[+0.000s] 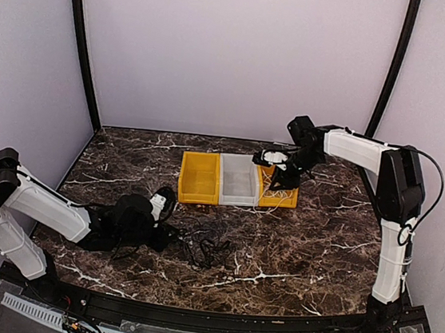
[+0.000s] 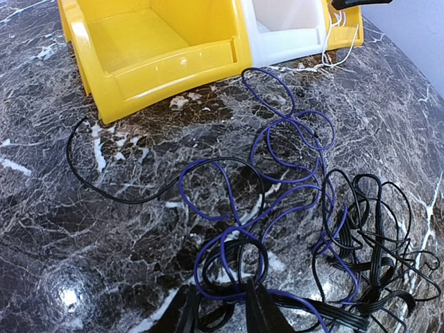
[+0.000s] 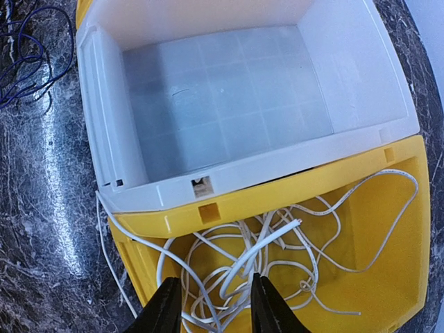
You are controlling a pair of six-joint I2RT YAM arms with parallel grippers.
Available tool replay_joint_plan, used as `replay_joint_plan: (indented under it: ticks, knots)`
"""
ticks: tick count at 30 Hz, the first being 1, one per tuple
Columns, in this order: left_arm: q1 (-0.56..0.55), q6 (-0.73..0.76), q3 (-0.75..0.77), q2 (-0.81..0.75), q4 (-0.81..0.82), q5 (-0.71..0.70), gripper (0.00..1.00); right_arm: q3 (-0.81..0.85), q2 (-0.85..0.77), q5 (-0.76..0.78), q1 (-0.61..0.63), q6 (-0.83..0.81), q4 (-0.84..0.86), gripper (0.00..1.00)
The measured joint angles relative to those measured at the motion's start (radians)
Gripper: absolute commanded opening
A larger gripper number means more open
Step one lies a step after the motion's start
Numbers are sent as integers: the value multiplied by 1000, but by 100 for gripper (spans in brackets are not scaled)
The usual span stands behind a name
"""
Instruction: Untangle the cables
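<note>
A white cable (image 3: 277,243) lies in loose loops inside the right yellow bin (image 3: 402,229), with one strand hanging over the bin's left wall. My right gripper (image 3: 216,298) hovers over that bin (image 1: 289,200), open, with white strands between its fingers but not pinched. On the table, a purple-blue cable (image 2: 288,132) and black cables (image 2: 374,229) lie tangled together (image 1: 205,245). My left gripper (image 2: 223,305) rests low at the tangle's near edge (image 1: 166,223). Its fingers stand apart, with a purple strand and black loops lying loosely between them.
Three bins stand side by side at mid-table: a yellow one (image 1: 185,180), a white one (image 1: 237,194) and the right yellow one. One thin black cord end (image 2: 90,180) trails left across the marble towards the left yellow bin (image 2: 166,69).
</note>
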Motion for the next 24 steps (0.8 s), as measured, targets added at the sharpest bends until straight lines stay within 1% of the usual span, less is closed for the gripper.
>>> replay_joint_plan:
  ticks: [4, 9, 11, 14, 19, 22, 24]
  knots:
    - [0, -2, -1, 0, 1, 0, 26, 5, 1, 3, 1, -16, -14, 37]
    - [0, -6, -4, 0, 2, 1, 26, 39, 28, 4, 1, -13, -14, 30]
    - [0, -7, -4, 0, 2, 3, 26, 48, 43, 4, 1, -10, -13, 28]
    - [0, -6, -4, 0, 1, 3, 26, 49, 57, 3, 1, -11, -17, 28]
    - [0, -4, -4, 0, 1, 3, 26, 51, 59, -2, 1, -33, -40, 32]
    - [0, -4, -4, 0, 1, 3, 26, 51, 59, -5, 1, -55, -52, 28]
    - [0, -4, -4, 0, 1, 3, 26, 53, 59, -4, 1, -61, -59, 23]
